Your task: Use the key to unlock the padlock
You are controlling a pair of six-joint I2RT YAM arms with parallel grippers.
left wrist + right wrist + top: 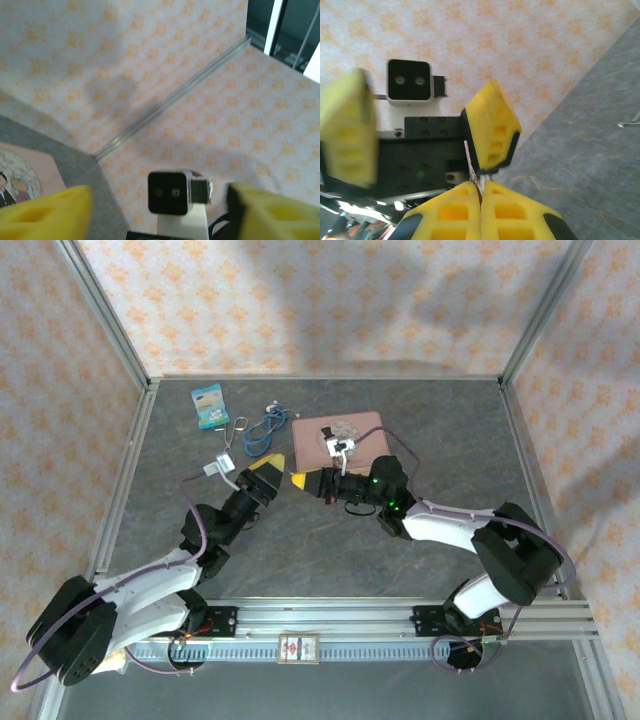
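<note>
My right gripper [300, 481] is shut [481, 192], and a thin pale strip [470, 160] sticks out from between its pads. The padlock's brass body is not in view. My left gripper [268, 472] faces it tip to tip with its jaws wide open [160, 192]. One left finger [492, 125] touches the strip; the other [347, 135] stands far off to the side. A pair of silver scissor-like forceps [238, 430] lies on the table behind the left gripper. I cannot make out the key.
A pink tin [370, 430] lies just behind the right gripper. A blue-and-white packet [209, 405] and a coiled blue cable [268, 425] lie at the back left. Metal frame rails and patterned walls close in the grey table [450, 450].
</note>
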